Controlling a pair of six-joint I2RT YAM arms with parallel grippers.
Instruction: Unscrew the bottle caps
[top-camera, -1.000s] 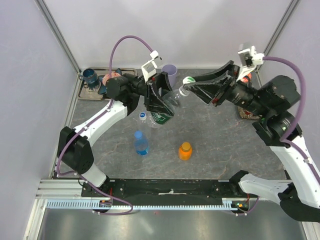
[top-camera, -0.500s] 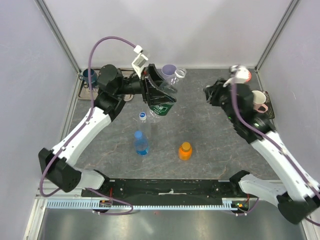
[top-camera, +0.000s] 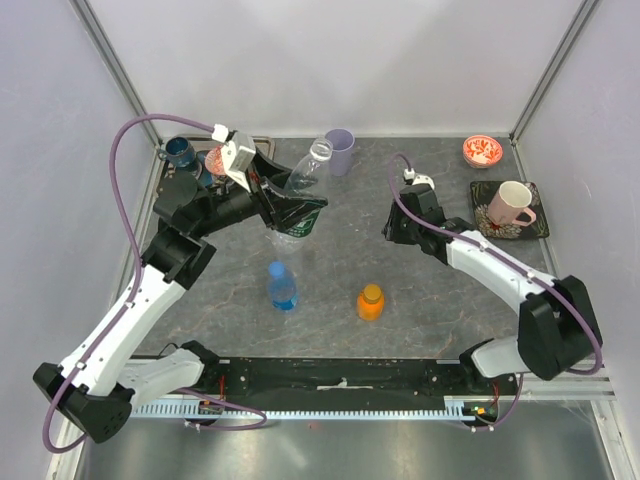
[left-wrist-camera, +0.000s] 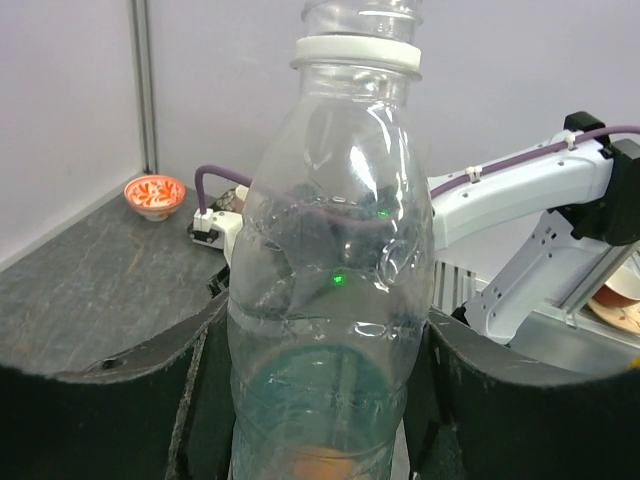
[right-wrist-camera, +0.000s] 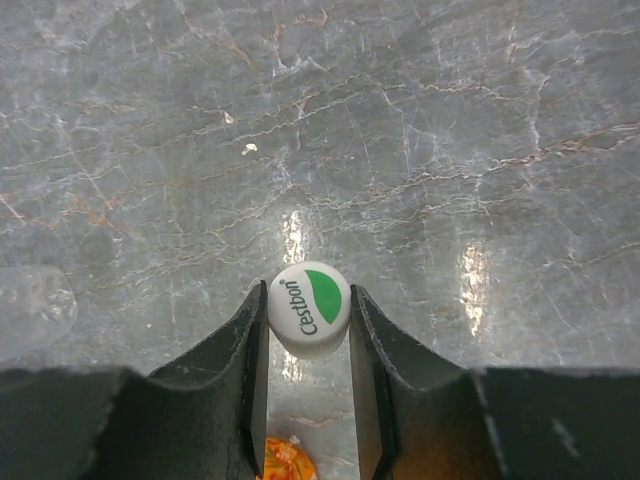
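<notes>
The little green-and-white cap (right-wrist-camera: 309, 308) looks light, stiff and probably slippery, best pinched by its sides, as the right end effector (right-wrist-camera: 307, 296) does, nearly closed on it, right of middle on the counter (top-camera: 420, 290), while the left end effector (top-camera: 290, 208) clamps the open bottle (top-camera: 302, 190), just left of middle.

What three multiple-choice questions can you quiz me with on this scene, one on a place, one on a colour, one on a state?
1. The small round white-and-green plastic cap is: A) screwed on a bottle; B) between the right fingers; C) inside a bowl.
2. The round plastic cup at the back is: A) lilac; B) yellow; C) black.
3. The clear green-labelled plastic bottle in the left fingers is: A) capped; B) uncapped; C) crushed flat.
Answers: B, the right wrist view shows the fingers pinching it; A, its colour is plain from above; B, its threaded neck stands bare.
</notes>
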